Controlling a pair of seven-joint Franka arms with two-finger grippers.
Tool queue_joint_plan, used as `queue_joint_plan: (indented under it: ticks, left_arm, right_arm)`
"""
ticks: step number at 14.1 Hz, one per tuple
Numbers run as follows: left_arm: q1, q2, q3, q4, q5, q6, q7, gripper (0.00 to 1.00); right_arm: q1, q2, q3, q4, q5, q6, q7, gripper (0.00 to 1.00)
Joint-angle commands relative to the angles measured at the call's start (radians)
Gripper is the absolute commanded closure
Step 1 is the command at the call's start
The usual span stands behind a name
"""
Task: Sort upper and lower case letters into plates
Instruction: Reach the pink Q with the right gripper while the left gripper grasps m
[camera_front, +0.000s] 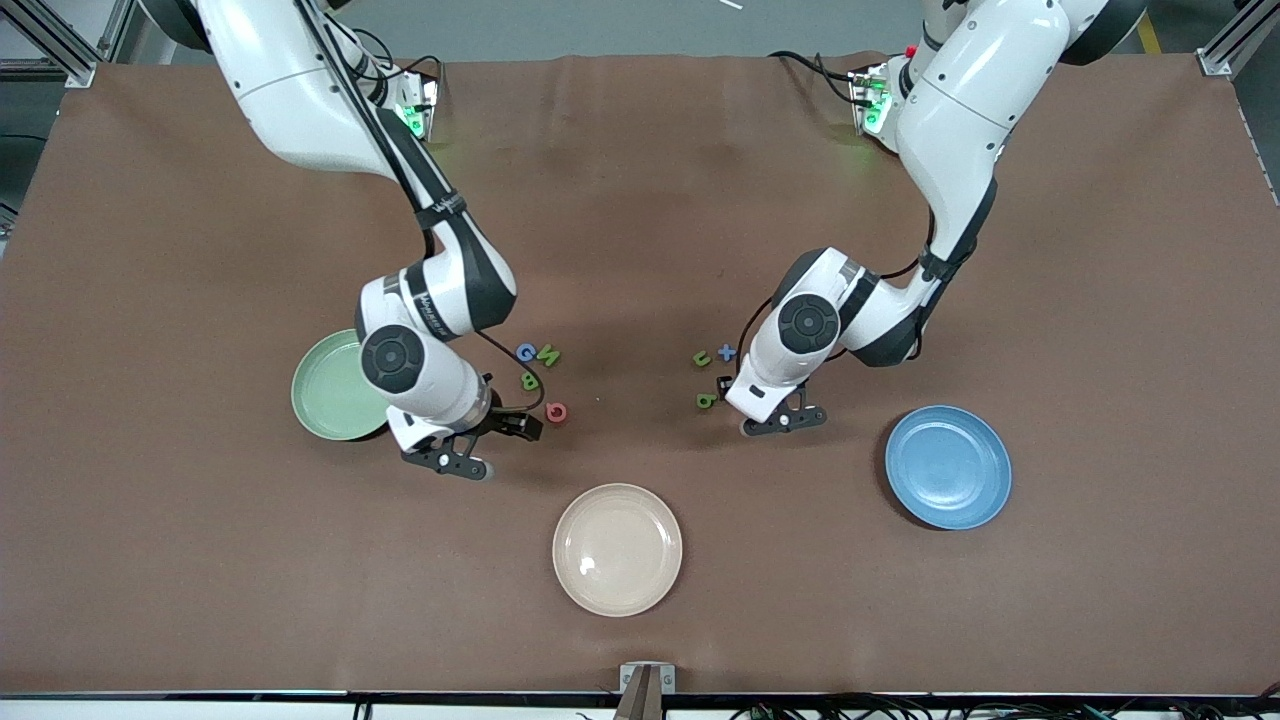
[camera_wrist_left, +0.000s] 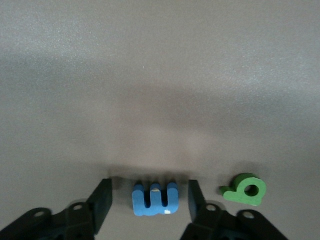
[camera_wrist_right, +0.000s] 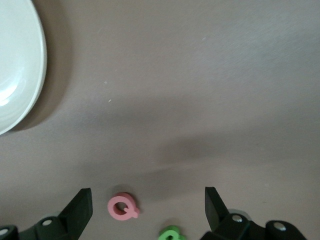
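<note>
While both arms reached toward mid-bench, right gripper (camera_wrist_right: 147, 210) hung wide open over the pinkish-red letter (camera_wrist_right: 122, 207) near the mint plate (camera_front: 335, 385), left gripper (camera_wrist_left: 149, 202) stood open astride a blue letter (camera_wrist_left: 155, 198), green letter (camera_wrist_left: 245, 189) beside, blue plate (camera_front: 947, 466) toward the left arm's end.

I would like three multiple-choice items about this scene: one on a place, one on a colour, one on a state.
1. What lies between the left tool's fingers?
A. blue letter
B. green letter
C. nothing

2. What colour is the plate nearest the front camera?
A. mint green
B. blue
C. cream-beige

3. How is the right tool?
A. open
B. shut on a letter
C. shut, empty

Answers: 1 A, the blue letter sits between them on the table; 2 C, the cream-beige plate lies lowest; 3 A, its fingers stand wide apart around the pinkish-red letter.
</note>
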Motion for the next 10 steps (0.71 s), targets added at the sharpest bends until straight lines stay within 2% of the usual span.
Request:
queue_joint_plan:
  ticks: [1,3,5,8,10]
  left_arm:
    - [-0.004,0.001,0.001,-0.013,0.02,0.011,-0.024,0.44]
    - [-0.002,0.001,0.001,-0.011,0.02,0.011,-0.024,0.53]
    - [0.002,0.001,0.001,-0.007,0.02,0.011,-0.022,0.71]
    - [0.022,-0.02,0.007,0.012,0.02,-0.002,-0.01,0.97]
    - [0.062,-0.06,0.009,0.03,0.021,-0.044,0.022,0.99]
  right_arm:
    - [0.025,0.022,-0.01,0.012,-0.005,0.009,0.047,0.05]
    - [0.045,0.037,-0.013,0.013,-0.007,0.022,0.074,0.05]
    - [0.062,0.053,-0.015,0.013,-0.013,0.035,0.103,0.06]
    - [0.082,0.073,-0.015,0.013,-0.069,0.04,0.166,0.07]
    - [0.094,0.082,-0.015,0.012,-0.086,0.071,0.206,0.08]
